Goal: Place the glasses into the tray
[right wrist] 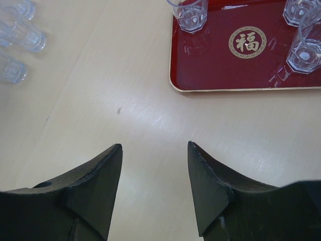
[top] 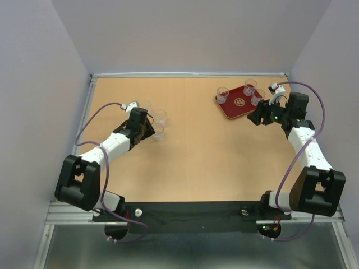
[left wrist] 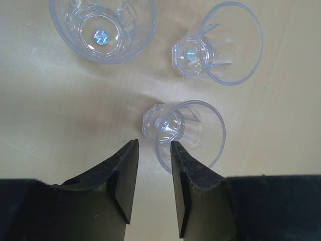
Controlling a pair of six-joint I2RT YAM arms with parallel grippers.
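Our left gripper (left wrist: 153,146), fingers narrowly parted on nothing, hangs just short of the nearest glass (left wrist: 183,133) at one o'clock off its tips; our right gripper (right wrist: 154,145) is spread wide and empty, the dark-red tray (right wrist: 210,70) at its one o'clock. We judge these small clear glasses (left wrist: 103,25), faceted at the base, light, stiff and slick, perhaps brittle (glass or plastic, we cannot tell), so pinch one wall gently at the rim. Three stand in the tray at the table's (top: 190,157) two o'clock, the rest at ten.
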